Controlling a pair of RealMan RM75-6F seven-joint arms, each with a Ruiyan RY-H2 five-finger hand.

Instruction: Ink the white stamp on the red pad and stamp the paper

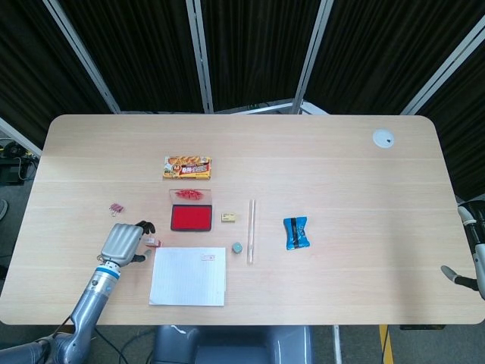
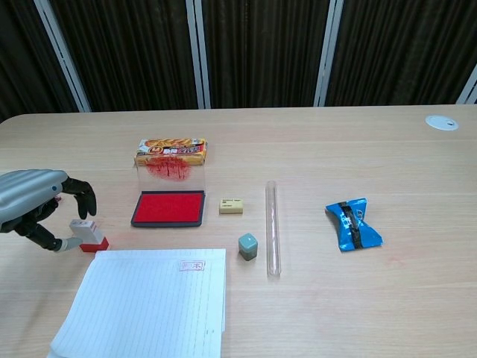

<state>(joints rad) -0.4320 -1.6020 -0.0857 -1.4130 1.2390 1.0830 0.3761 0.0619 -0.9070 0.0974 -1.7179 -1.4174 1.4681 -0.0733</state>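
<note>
The white stamp (image 1: 150, 242) (image 2: 88, 235), with a red base, stands just left of the paper's (image 1: 188, 277) (image 2: 145, 306) top left corner. My left hand (image 1: 125, 243) (image 2: 33, 201) arches over the stamp from the left, fingers curled above it and the thumb at its near left side; no firm grip shows. The red pad (image 1: 191, 218) (image 2: 168, 208) lies open behind the paper, its clear lid (image 2: 170, 173) upright. A red print (image 2: 192, 265) shows near the paper's top edge. My right hand (image 1: 471, 250) sits at the table's right edge, only partly in view, fingers apart.
A yellow snack box (image 1: 187, 167) lies behind the pad. A pink binder clip (image 1: 116, 208) is just beyond my left hand. Right of the pad are a beige eraser (image 1: 229, 218), a grey block (image 1: 236, 247), a glass tube (image 1: 251, 230) and a blue packet (image 1: 296, 232).
</note>
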